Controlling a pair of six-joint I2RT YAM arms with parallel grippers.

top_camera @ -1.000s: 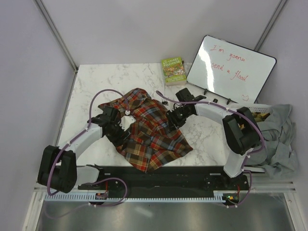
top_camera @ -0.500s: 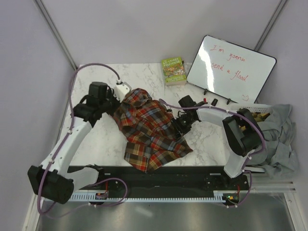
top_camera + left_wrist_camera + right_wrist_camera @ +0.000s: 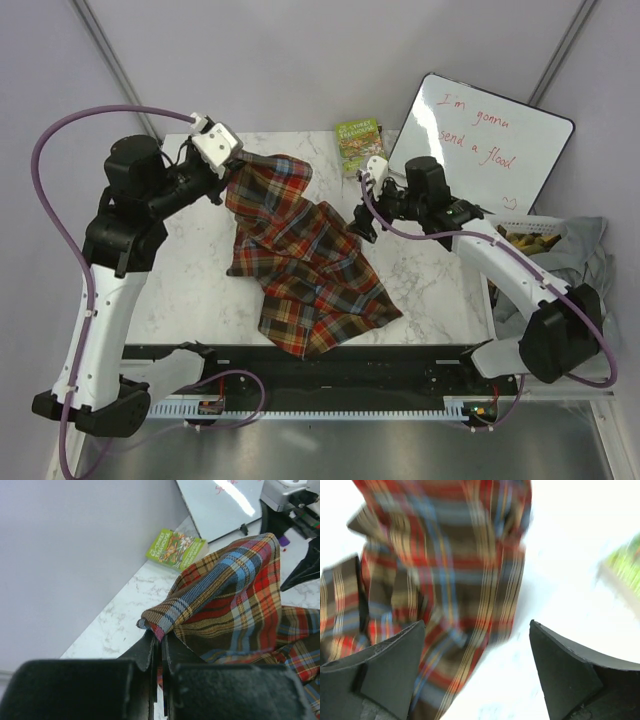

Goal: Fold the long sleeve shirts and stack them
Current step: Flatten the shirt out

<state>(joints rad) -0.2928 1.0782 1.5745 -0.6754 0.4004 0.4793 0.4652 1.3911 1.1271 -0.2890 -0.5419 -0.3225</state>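
1. Location: found plaid shirt unfolded across the middle of marble table, far-left corner lifted clear, the rest trailing down toward the near edge.
2. Judged the lift as a way to stretch and flatten the cloth before any fold. Nothing folded or stacked yet.
3. Saw left gripper raised over the table's far-left part, jaws pressed almost together on a thin pinch of shirt edge. Checked left gripper in its wrist view: fold of plaid poking out just above the fingertips.
4. Saw right gripper hovering just beside the shirt's right edge, jaws spread wide, holding nothing. Checked right gripper in its wrist view: cloth below the gap, contact impossible to tell through blur.
5. Noted book and whiteboard at the far edge, apart from the shirt. Noted grey cloth bunched by basket off the right side. Possibly another shirt, could not tell.
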